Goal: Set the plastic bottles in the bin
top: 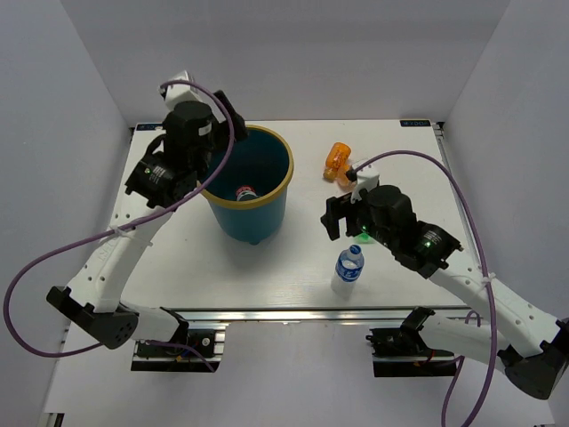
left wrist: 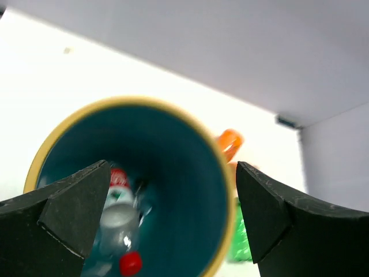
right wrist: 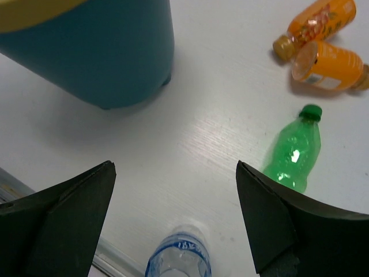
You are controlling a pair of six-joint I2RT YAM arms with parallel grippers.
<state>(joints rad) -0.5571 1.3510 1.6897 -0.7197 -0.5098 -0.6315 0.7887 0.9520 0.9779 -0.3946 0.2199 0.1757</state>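
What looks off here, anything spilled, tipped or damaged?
Nothing spilled or damaged. The green bottle and both orange bottles lie on their sides right of the bin; the clear blue-labelled bottle stands upright near the front edge of the table. One red-capped bottle lies inside the bin.

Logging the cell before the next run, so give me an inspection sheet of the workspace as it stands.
Surface: white table, no spills seen.
Job's things: teal bin upright, red-capped bottle inside; orange bottles and green bottle lying on the table; blue-capped clear bottle standing.
Clutter: nothing seen.
Grippers: left gripper open over the bin; right gripper open above the table; both empty.
Cables: left purple cable and right purple cable loop off the arms.
Surroundings: plain grey walls.
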